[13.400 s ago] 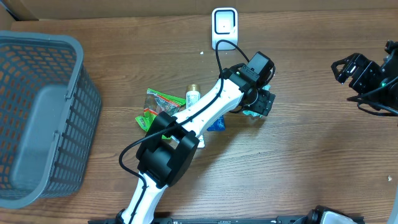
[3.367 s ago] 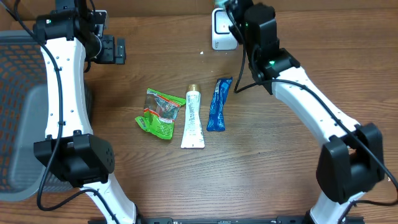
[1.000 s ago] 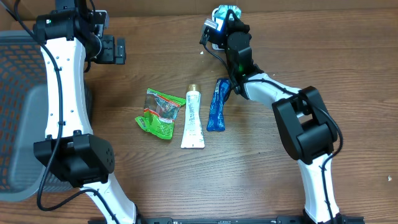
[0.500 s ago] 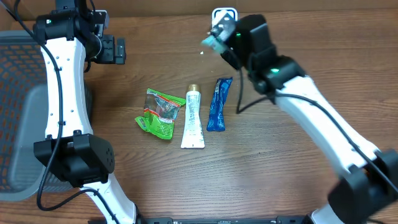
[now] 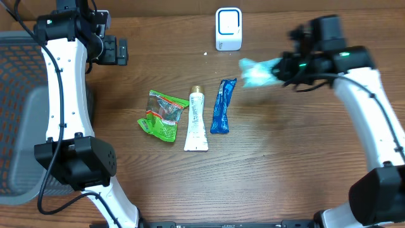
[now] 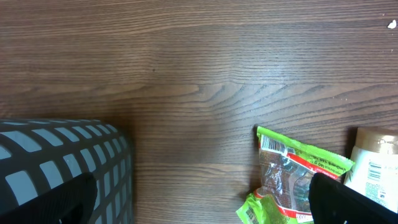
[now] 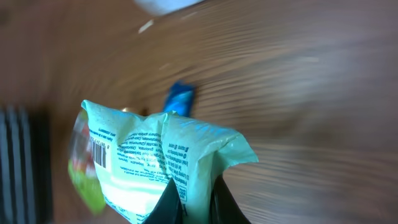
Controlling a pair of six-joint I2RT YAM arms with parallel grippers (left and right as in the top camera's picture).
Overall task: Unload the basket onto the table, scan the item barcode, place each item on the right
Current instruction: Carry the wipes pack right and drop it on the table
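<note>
Mint-green crinkly plastic packet (image 5: pixel 256 73) hangs in the air, pinched tight in the right claw (image 5: pixel 283 68), off to the right of the white boxy scanner (image 5: pixel 228 28). Black barcode lines (image 7: pixel 98 155) show on its shiny, wrinkled side. To scan well, I think that side should face the scanner, flat and steady. The left claw (image 5: pixel 118 50) is wide open and empty, by the grey plastic basket (image 5: pixel 12 76).

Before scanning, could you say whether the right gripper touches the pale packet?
Touching. The right wrist view shows the right gripper pinching the pale packet.
</note>
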